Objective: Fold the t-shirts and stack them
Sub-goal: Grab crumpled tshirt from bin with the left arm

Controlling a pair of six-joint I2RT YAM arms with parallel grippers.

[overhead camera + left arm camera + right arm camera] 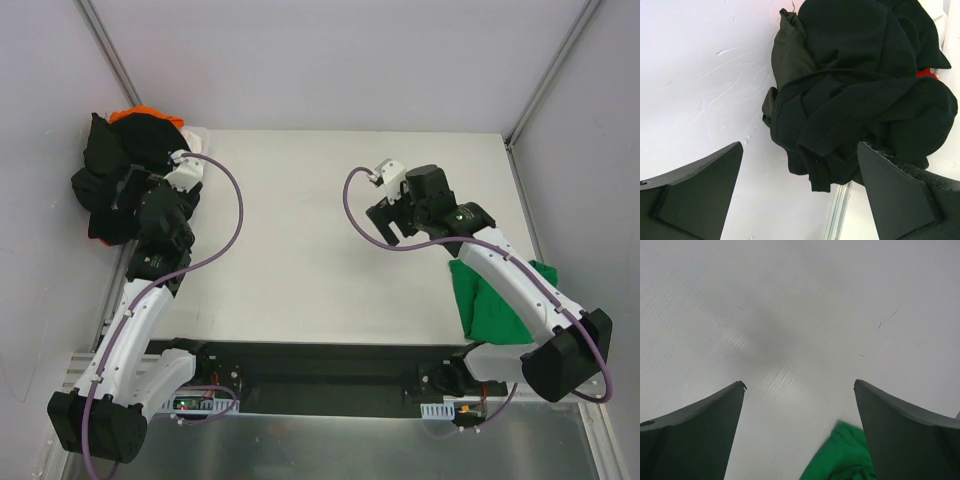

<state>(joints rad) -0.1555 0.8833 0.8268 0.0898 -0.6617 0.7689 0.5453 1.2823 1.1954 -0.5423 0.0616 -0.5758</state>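
Top view overlooks the whole table; close wrist views share its black shirts and green shirt.

Plain black shirts at ten o'clock, orange shirt atop them, red scrap among the folds. Plain bright green shirt at four o'clock. White table, purple cables.

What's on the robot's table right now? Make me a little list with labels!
black shirts: crumpled heap at the far-left corner of the table
orange shirt: peeking out behind the black heap
green shirt: near the right edge, partly under the right arm
left jaws: open, holding nothing, pointed at the black heap
right jaws: open, holding nothing, over the table top close to the green shirt
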